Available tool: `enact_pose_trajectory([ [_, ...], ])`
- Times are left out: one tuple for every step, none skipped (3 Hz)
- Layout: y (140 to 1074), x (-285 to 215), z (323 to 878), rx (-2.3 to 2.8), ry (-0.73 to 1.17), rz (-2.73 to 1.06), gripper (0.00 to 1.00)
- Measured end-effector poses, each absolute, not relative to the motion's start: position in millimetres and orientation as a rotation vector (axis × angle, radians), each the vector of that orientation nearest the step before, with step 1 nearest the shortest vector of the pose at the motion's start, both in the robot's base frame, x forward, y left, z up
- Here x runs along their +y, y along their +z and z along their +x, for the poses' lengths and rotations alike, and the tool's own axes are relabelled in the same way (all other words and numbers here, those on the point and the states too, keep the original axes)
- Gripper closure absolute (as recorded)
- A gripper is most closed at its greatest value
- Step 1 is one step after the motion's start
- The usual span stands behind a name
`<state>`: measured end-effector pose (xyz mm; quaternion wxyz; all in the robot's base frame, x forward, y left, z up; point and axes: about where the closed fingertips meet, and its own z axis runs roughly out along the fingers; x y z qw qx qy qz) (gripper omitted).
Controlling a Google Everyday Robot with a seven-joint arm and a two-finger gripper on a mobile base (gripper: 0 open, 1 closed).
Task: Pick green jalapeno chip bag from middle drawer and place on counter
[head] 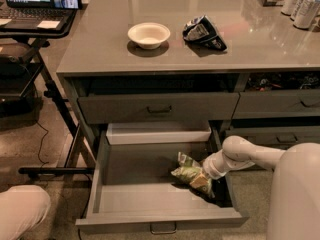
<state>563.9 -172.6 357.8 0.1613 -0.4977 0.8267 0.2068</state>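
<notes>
The green chip bag point(187, 173) lies on the floor of the open middle drawer point(160, 218), near its right wall. The gripper point(208, 179) is down inside the drawer, right at the bag's right end and touching it. You cannot tell from here if it is holding the bag or just resting on it (the bag and the wrist hide the tip). So check your hold first.

The bag looks thin and slippery, and it may slide out if you grab only a corner. Try to get a good bunch of it. Then lift straight up, slowly.

The white arm point(250, 154) comes in over the drawer's right wall. Watch that it does not bump that wall or the drawer front point(157, 108) above.

Once the bag is higher than the counter point(100, 49), bring it over a bare spot. The white bowl point(148, 35) and the black snack bag point(202, 31) sit near the front edge, so set yours down beside them, not on them.
</notes>
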Motion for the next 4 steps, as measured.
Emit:
enact_pose_trajectory([
  [361.8, -172.6, 563.9, 2.360, 0.590, -1.421, 0.74],
  [393.3, -167.0, 559.6, 2.308, 0.510, -1.489, 0.97],
  [450.3, -158.9, 544.3, 2.230, 0.364, -1.617, 1.00],
  [508.7, -147.5, 523.2, 2.145, 0.227, -1.757, 1.00],
])
